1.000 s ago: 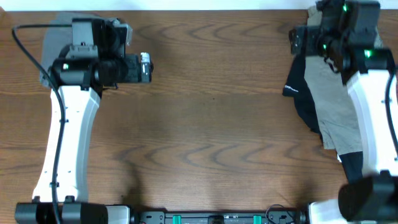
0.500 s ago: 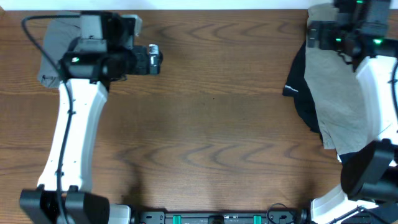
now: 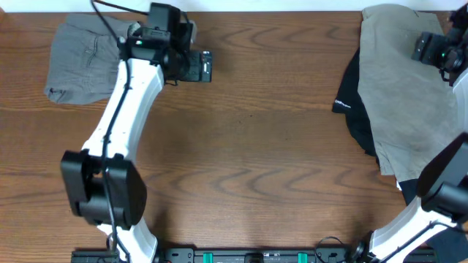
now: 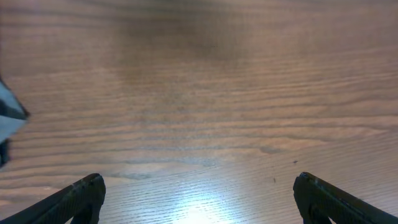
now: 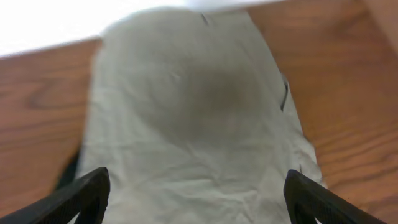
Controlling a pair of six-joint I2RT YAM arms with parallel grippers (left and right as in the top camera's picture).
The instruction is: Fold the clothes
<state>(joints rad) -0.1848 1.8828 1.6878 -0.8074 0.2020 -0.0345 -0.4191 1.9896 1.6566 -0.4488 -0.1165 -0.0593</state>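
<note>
The khaki-green shorts [image 3: 402, 95] lie spread at the right of the table, over black sportswear [image 3: 356, 120] that shows along their left edge. Folded grey shorts [image 3: 80, 58] lie at the back left. My left gripper [image 3: 206, 67] is open and empty over bare wood, to the right of the grey shorts; its fingers [image 4: 81, 196] frame only the tabletop in the left wrist view. My right gripper [image 3: 424, 45] is open above the far right part of the khaki shorts [image 5: 193, 124], and its fingers [image 5: 81, 199] straddle the cloth without holding it.
The wooden table [image 3: 256, 146] spans the view between the two piles. Its white back edge [image 5: 50, 25] runs just beyond the khaki shorts. The arm bases stand at the front edge. A dark shape [image 4: 7, 121] sits at the left rim of the left wrist view.
My left arm has swung right, off the grey shorts, which now lie uncovered. My right arm has moved right toward the table's edge, uncovering the top of the khaki shorts.
</note>
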